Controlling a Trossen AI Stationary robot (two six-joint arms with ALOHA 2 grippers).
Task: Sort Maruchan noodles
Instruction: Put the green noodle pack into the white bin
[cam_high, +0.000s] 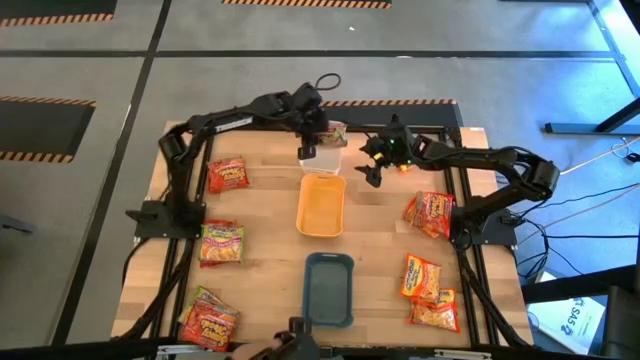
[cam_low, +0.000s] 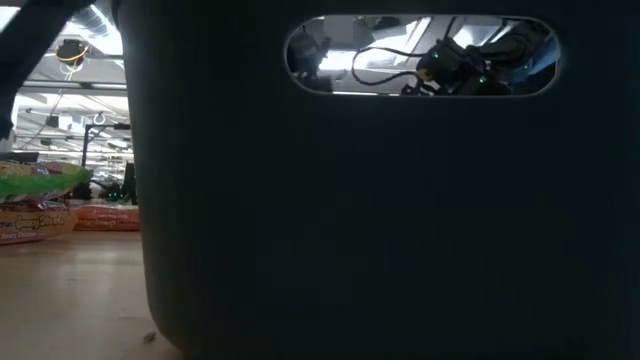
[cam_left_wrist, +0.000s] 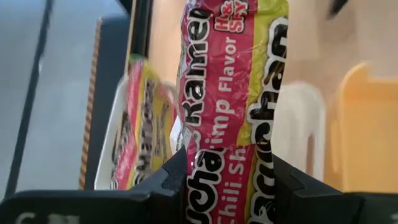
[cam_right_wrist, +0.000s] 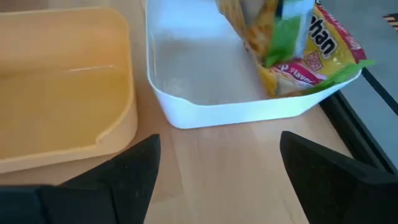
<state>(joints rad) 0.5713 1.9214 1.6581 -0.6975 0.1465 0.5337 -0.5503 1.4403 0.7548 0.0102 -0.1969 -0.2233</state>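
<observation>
Two green-pink packets mattered most: one (cam_left_wrist: 233, 112), printed with black and white lettering and a chili shrimp flavour line, hung upright between the fingers of the left end effector (cam_high: 310, 150), which was clamped on it over the white tray (cam_high: 322, 160) at 12 o'clock on the surface (cam_high: 260, 250). Another green-pink packet (cam_right_wrist: 308, 59) leaned inside that tray against its far wall. Loose packets lay flat around the surface: a red one (cam_high: 228, 174) at 10 o'clock, a green-pink one (cam_high: 221, 243) at 9 o'clock, a small heap (cam_high: 208, 320) at 7 o'clock, an orange one (cam_high: 430, 212) at 3 o'clock, and more orange ones (cam_high: 428, 293) at 4 o'clock. The right end effector (cam_high: 372, 165) hovered just beside the white tray at 1 o'clock, fingers wide apart and holding nothing, above bare wood to the right of that tray and the orange tray (cam_high: 322, 204). The teal tray (cam_high: 329, 290) sat at 6 o'clock.
</observation>
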